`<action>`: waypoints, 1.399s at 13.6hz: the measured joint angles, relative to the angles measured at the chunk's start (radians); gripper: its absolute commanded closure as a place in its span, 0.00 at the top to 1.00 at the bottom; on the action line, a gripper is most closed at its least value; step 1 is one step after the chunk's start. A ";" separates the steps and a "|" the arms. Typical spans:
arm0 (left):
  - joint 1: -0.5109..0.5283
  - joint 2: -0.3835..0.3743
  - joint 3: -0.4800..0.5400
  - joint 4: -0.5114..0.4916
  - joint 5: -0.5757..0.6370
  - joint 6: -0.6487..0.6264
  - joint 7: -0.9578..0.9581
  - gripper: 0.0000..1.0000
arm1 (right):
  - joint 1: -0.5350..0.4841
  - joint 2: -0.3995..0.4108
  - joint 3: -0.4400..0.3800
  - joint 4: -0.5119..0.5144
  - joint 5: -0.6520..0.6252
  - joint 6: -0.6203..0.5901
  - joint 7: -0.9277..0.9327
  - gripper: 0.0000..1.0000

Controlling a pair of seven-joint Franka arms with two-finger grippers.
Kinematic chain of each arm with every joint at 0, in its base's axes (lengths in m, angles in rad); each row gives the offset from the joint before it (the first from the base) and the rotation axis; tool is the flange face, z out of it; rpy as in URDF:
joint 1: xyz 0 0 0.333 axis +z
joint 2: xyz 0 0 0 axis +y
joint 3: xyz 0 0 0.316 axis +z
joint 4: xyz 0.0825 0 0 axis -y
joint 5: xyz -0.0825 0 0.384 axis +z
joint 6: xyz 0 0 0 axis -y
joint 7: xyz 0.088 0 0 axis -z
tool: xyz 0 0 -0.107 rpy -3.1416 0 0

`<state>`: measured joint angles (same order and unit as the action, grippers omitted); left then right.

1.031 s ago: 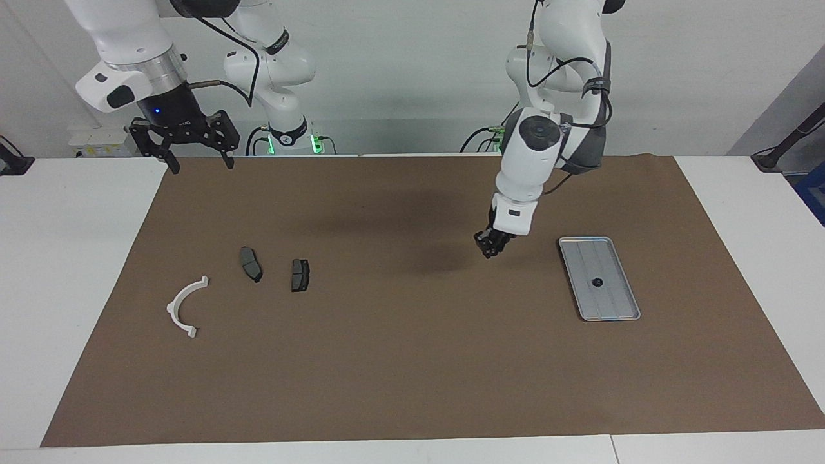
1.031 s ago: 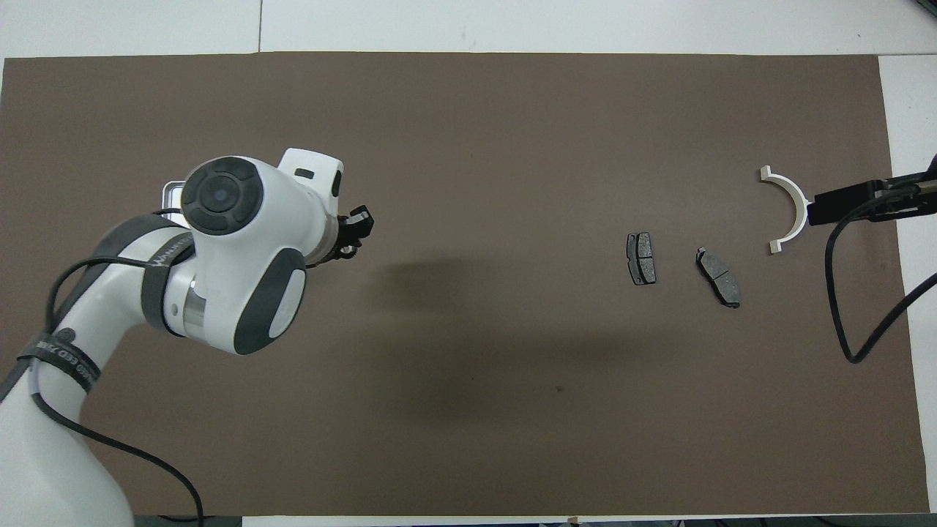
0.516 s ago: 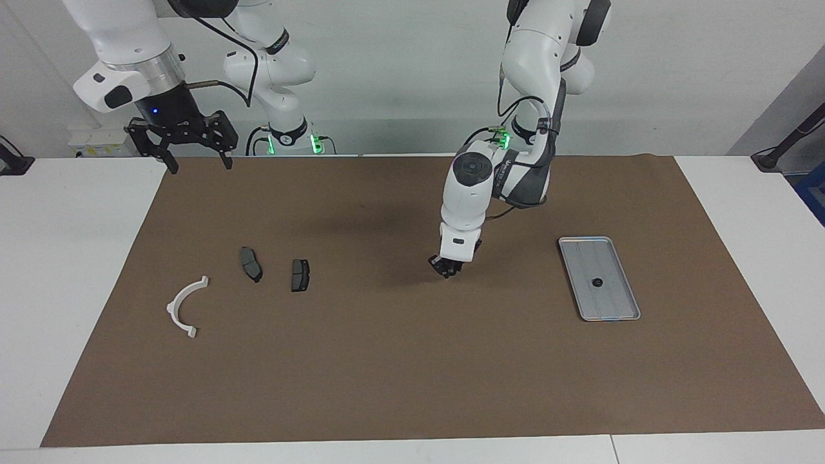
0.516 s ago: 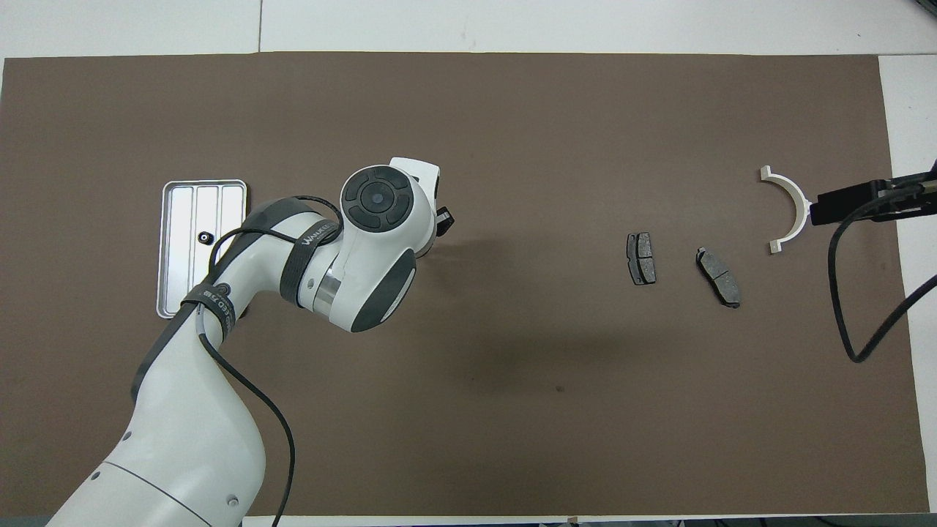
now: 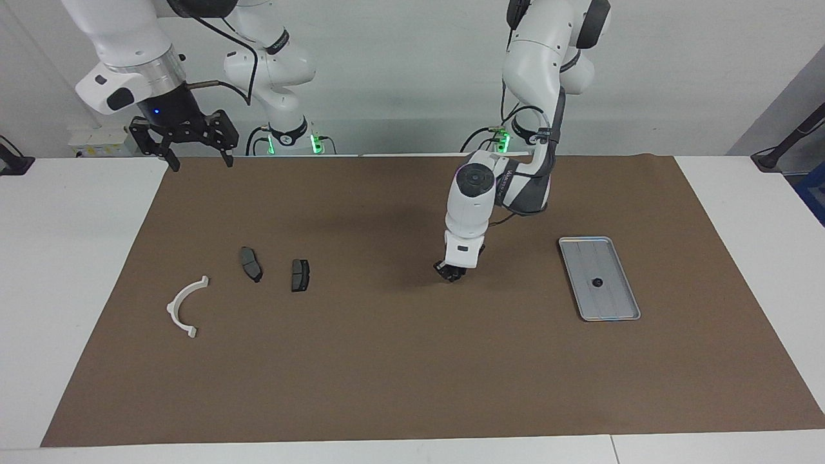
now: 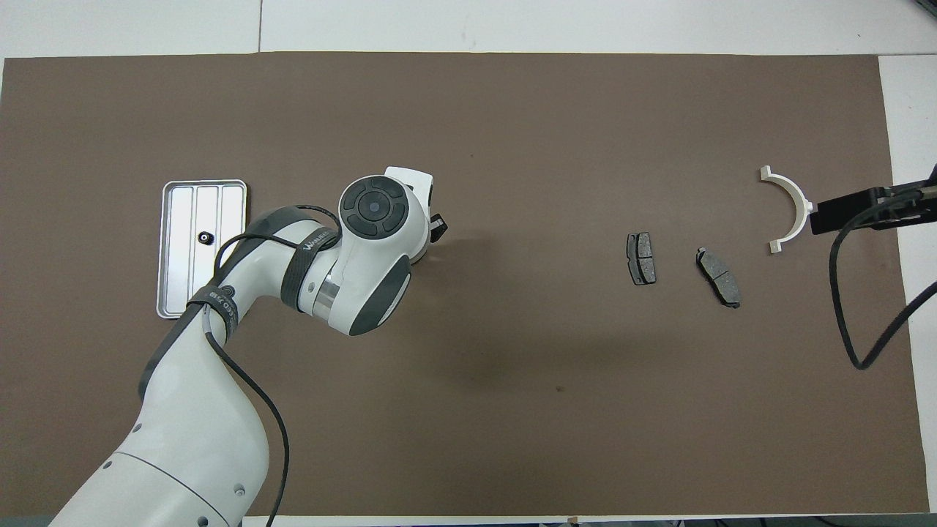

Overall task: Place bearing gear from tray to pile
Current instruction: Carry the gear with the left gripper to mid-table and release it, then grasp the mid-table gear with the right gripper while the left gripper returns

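Observation:
The silver-grey tray lies toward the left arm's end of the mat, with one small black bearing gear on it. The pile lies toward the right arm's end: a white half-ring bracket and two dark brake pads. My left gripper hangs low over the bare mat between tray and pile. Its fingers look shut on a small dark gear, which the hand mostly hides. My right gripper waits open, up over the mat's corner nearest its base.
A brown mat covers the white table. The right arm's black cable hangs over the mat's end near the bracket.
My left gripper has swung away from the tray toward the pile and come down low over the mat. In the last half second it barely moved. The right arm has not moved.

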<state>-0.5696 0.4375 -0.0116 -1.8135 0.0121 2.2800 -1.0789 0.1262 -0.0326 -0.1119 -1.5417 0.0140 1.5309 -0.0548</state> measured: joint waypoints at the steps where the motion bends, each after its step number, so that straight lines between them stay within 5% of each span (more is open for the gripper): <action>1: 0.000 0.000 0.000 -0.004 0.000 0.003 0.000 0.02 | 0.001 0.000 0.001 0.000 0.000 -0.003 0.000 1.00; 4: 0.000 0.000 0.000 -0.021 0.000 0.025 0.000 0.05 | 0.001 -0.003 0.001 0.000 0.000 -0.006 0.000 1.00; 5: 0.000 -0.001 0.000 -0.023 0.000 0.028 0.000 0.23 | 0.001 -0.004 0.001 0.000 0.000 -0.007 0.000 1.00; 6: 0.000 -0.001 0.000 -0.023 0.000 0.028 0.000 0.96 | 0.001 -0.005 0.001 0.000 0.000 -0.010 0.000 1.00; 13: 0.039 -0.041 0.026 -0.003 0.007 -0.051 0.082 1.00 | 0.035 -0.007 0.002 -0.003 0.000 -0.018 0.134 1.00; 19: 0.343 -0.208 0.034 -0.061 0.008 -0.187 0.604 1.00 | 0.228 0.015 0.008 -0.075 0.000 0.080 0.566 1.00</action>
<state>-0.2267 0.2291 0.0226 -1.8743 0.0198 2.0928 -0.4751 0.3544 -0.0178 -0.1039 -1.6170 0.0143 1.6114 0.5112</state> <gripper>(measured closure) 0.000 0.000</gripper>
